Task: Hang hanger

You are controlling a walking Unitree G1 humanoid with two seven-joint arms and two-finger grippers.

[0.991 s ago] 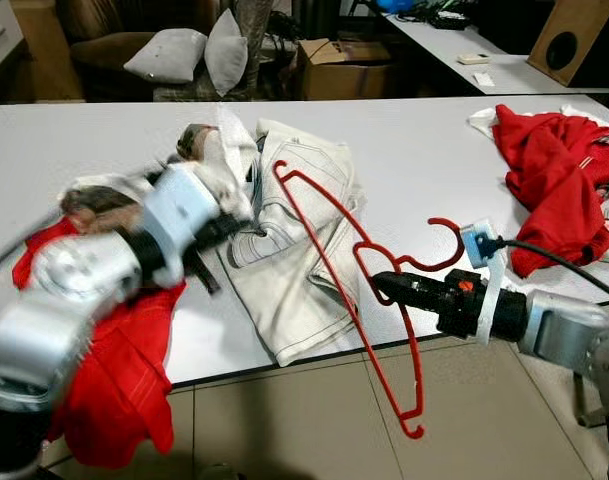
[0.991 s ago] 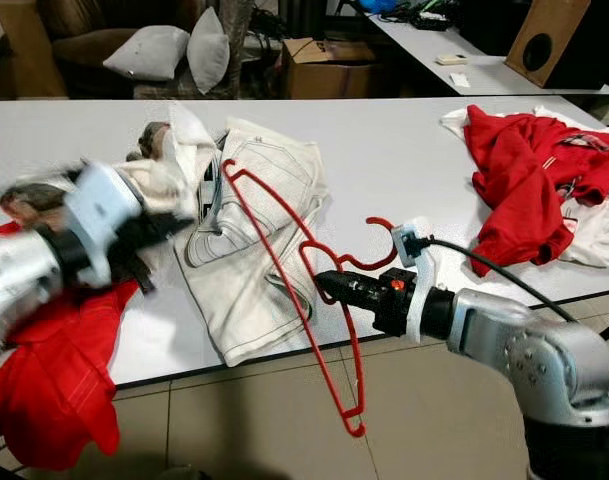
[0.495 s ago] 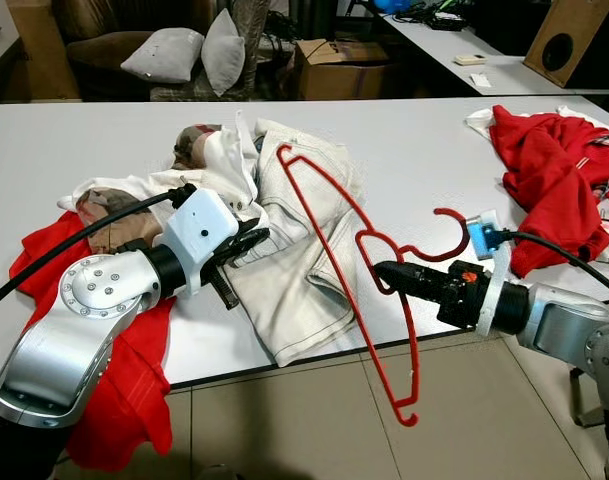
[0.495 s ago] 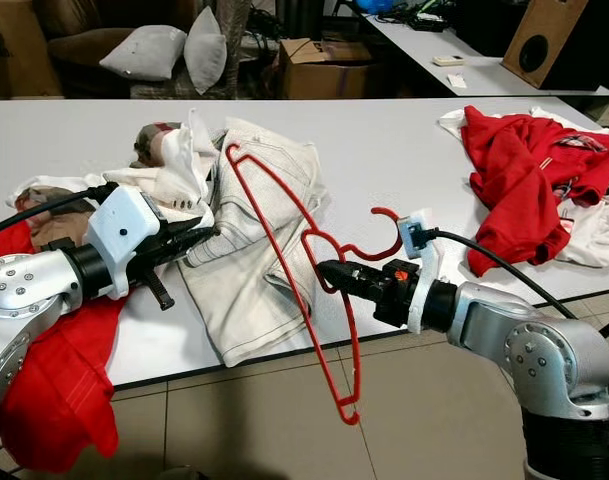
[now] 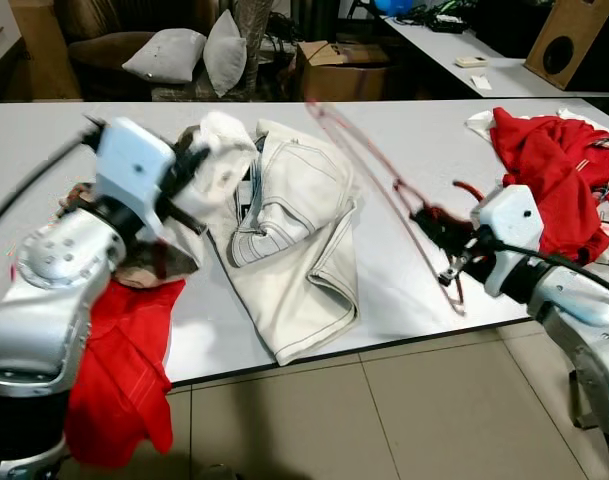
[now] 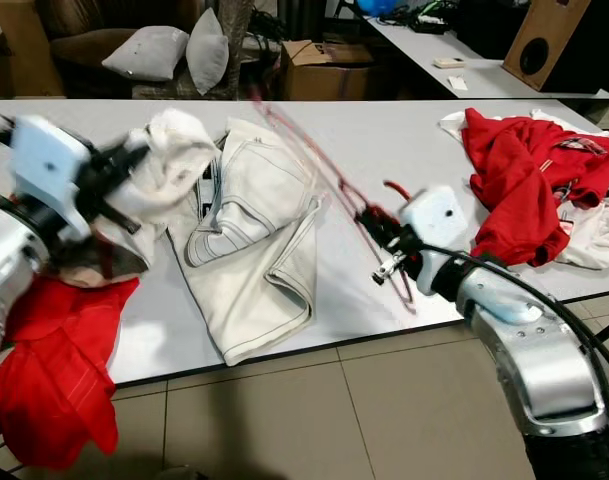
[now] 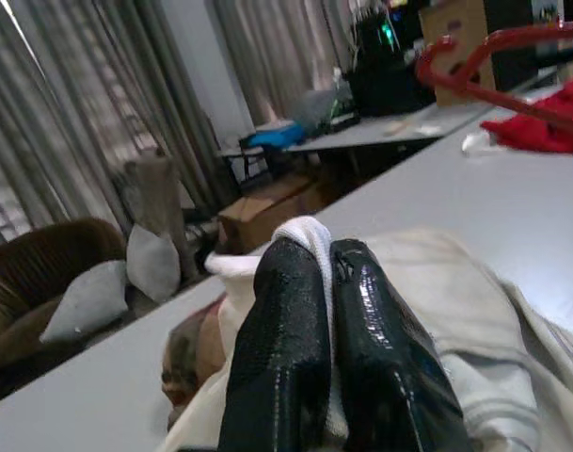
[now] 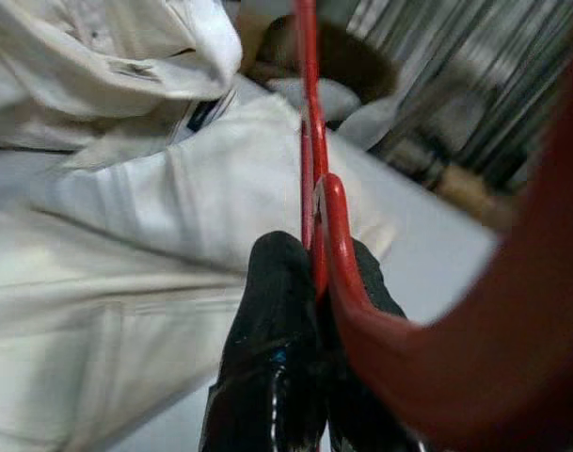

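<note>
Table: a long white table (image 5: 404, 140) with clothes spread across it, a sofa with cushions and another desk behind.
Clothes: cream trousers (image 5: 294, 240) lie flat mid-table; a red garment (image 5: 124, 370) hangs over the near edge on the left; a second red heap (image 5: 549, 170) lies at the far right.
Left gripper: the left gripper (image 7: 328, 325) is raised over the table's left part, its two black fingers pressed together on a fold of white cloth (image 5: 219, 160), which it holds lifted.
Hanger: the red hanger (image 6: 329, 180), blurred in the head views, slants above the table just right of the trousers.
Right gripper: the right gripper (image 8: 310, 282) pinches the hanger's thin bar near the hook.
Progress: by my reading, early; the hanger is in hand, yet no rail or peg appears, and hanging is not yet done.
</note>
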